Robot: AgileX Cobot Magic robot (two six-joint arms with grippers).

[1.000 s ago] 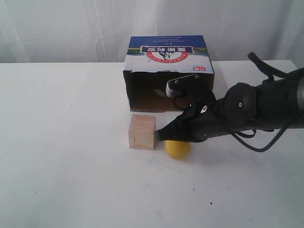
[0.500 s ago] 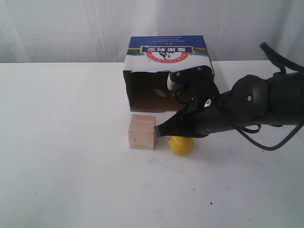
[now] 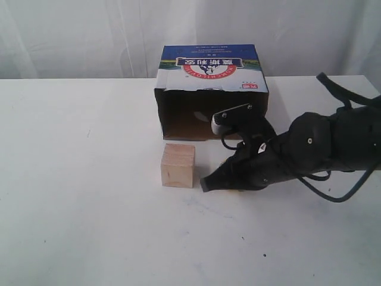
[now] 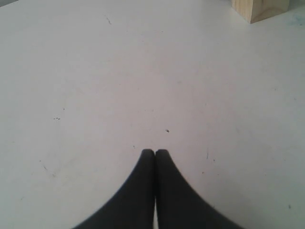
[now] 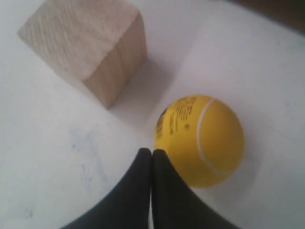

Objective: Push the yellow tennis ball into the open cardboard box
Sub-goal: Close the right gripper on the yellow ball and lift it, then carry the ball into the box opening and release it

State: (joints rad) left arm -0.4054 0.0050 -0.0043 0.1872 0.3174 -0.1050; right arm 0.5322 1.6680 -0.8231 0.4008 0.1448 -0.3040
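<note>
- The yellow tennis ball (image 5: 200,138) had a matt, faintly fuzzy skin with dark print.
- The wooden cube (image 3: 178,165) was pale bare wood, its grain showing.
- The open cardboard box (image 3: 211,68) had a slightly glossy printed top and a dull brown inside.
- The table (image 3: 89,179) was white, smooth, matt and lightly scuffed.
- The right gripper (image 5: 152,152) had smooth, matt black fingers (image 5: 136,195).

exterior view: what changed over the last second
The right hand dropped lower, still shut, and now hides the yellow tennis ball, which had crept slightly toward the open cardboard box. The right wrist view shows the ball right at the hand's tip. Nothing was grasped. The wooden cube and the box stayed put.
</note>
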